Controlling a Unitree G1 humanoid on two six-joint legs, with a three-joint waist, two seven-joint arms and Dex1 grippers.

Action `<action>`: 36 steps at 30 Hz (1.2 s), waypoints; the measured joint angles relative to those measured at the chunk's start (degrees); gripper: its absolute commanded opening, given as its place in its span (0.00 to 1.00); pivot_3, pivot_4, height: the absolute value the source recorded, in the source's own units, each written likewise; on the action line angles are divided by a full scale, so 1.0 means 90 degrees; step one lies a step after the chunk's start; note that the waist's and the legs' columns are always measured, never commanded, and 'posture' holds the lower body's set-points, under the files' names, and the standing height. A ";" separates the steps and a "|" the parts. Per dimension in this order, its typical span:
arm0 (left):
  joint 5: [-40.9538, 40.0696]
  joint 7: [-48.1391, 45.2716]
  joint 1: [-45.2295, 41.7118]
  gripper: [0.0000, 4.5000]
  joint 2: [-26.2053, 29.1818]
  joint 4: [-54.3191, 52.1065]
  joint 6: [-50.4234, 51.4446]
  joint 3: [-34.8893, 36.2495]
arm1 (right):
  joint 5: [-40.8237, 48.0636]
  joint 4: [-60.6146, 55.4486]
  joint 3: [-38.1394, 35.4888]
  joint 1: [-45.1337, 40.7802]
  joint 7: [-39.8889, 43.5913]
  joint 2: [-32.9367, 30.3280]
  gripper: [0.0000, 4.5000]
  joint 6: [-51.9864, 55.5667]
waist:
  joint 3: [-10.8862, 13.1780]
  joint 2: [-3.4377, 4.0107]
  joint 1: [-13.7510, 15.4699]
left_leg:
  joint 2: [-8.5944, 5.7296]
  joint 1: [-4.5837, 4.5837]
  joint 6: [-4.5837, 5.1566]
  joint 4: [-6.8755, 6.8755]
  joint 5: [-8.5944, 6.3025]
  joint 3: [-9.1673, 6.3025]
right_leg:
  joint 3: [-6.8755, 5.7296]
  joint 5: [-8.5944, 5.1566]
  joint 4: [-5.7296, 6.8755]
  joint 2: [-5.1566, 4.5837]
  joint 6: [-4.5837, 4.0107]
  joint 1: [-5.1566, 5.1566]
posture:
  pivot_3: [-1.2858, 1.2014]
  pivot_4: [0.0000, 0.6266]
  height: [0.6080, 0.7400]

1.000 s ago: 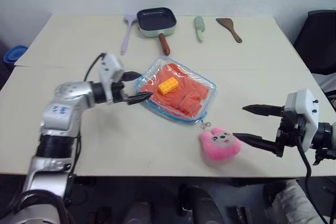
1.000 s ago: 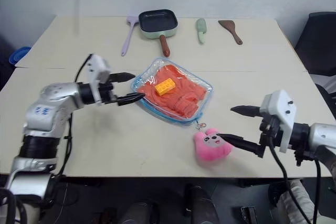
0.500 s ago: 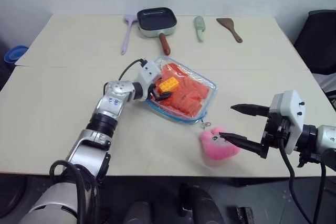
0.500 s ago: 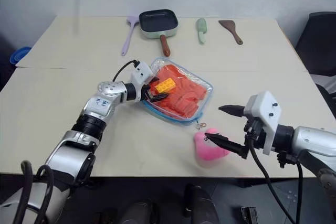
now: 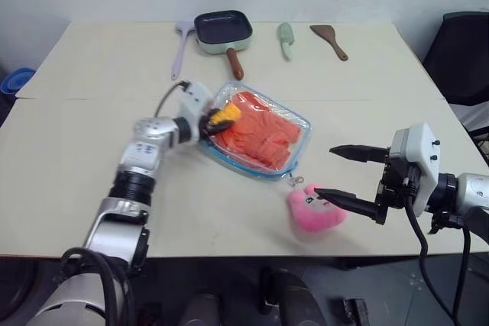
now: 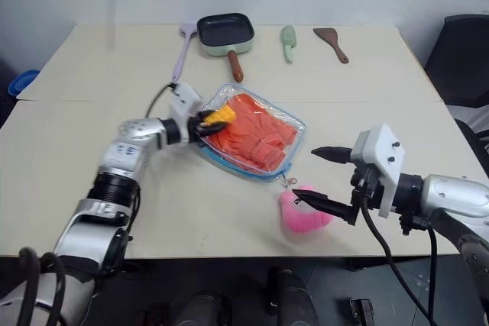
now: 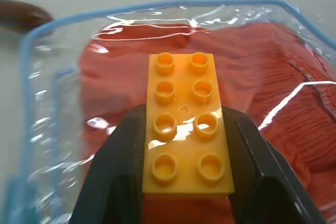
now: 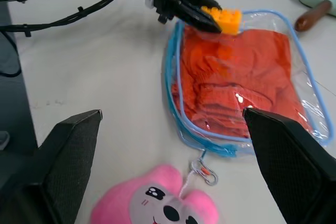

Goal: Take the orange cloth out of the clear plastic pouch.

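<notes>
The clear plastic pouch [image 5: 302, 123] with light-blue edging lies flat at the table's middle, and the orange cloth [image 5: 263, 133] is inside it. My left gripper [image 5: 217, 121] is at the pouch's left end, shut on a small yellow toy brick [image 7: 185, 145] and holding it just above the plastic. The cloth [image 7: 294, 108] shows beneath the brick through the film. My right gripper [image 5: 325, 171] stands open to the right of the pouch, with its lower finger over a pink plush toy [image 5: 313, 210]. The pouch's metal pull [image 8: 202, 170] lies beside the plush.
Along the table's far edge lie a lilac spatula [image 5: 180, 51], a small pan [image 5: 223, 31] with a brown handle, a green utensil [image 5: 286, 39] and a brown spatula [image 5: 330, 40]. A blue bowl [image 5: 14, 80] sits off the left edge, and a black chair [image 5: 462, 59] stands at right.
My left gripper has reached onto the pouch, closed on the yellow brick and drawn it toward the pouch's left end. The right gripper has edged slightly left and stays open.
</notes>
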 measured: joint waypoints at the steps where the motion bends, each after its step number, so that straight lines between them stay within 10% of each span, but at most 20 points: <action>1: -0.0112 0.0090 0.0194 0.34 0.0352 -0.0222 0.0234 0.0341 | 0.0000 0.0056 0.0092 -0.0139 0.0050 -0.0002 1.00 0.0000 | 0.0000 0.0000 -0.0047 | 0.0001 0.0001 -0.0001 -0.0002 0.0000 -0.0001 | 0.0000 -0.0001 0.0000 0.0000 -0.0002 -0.0002 | 0.52 0.24 1.00; 11: -0.0005 0.0900 0.2928 0.34 0.2287 -0.0252 0.0429 0.2253 | -0.0329 0.0640 0.1120 -0.0730 0.0674 0.0095 1.00 -0.0248 | -0.0001 -0.0005 0.0118 | -0.0005 -0.0016 0.0007 0.0007 -0.0003 -0.0035 | -0.0028 -0.0003 -0.0039 -0.0024 -0.0005 0.0002 | 0.52 0.24 1.00; 19: -0.0222 0.1220 0.3642 0.97 0.2136 -0.0867 0.0459 0.2543 | -0.0560 0.1103 0.1583 -0.1253 0.1040 0.0195 1.00 -0.0407 | -0.0005 -0.0010 0.0158 | -0.0002 -0.0030 0.0013 -0.0004 -0.0008 -0.0042 | -0.0041 0.0001 -0.0041 -0.0022 0.0001 0.0000 | 0.52 0.24 1.00; 28: -0.1578 -0.0201 0.4673 0.99 0.2833 -0.2699 0.1446 0.3669 | -0.0648 0.1230 0.1581 -0.1229 0.1210 0.0193 1.00 -0.0419 | -0.0004 -0.0014 -0.0008 | 0.0007 -0.0020 0.0003 -0.0005 -0.0011 -0.0039 | -0.0035 -0.0004 -0.0052 -0.0017 -0.0006 -0.0003 | 0.52 0.24 1.00; 36: -0.0917 -0.2268 0.2446 0.99 0.3556 -0.2787 -0.0414 0.0902 | -0.0632 0.0948 0.1243 -0.0776 0.1036 0.0146 1.00 -0.0372 | -0.0005 0.0003 0.0164 | -0.0009 -0.0017 0.0005 -0.0005 -0.0009 -0.0025 | -0.0028 -0.0003 -0.0052 -0.0014 -0.0006 0.0007 | 0.52 0.24 1.00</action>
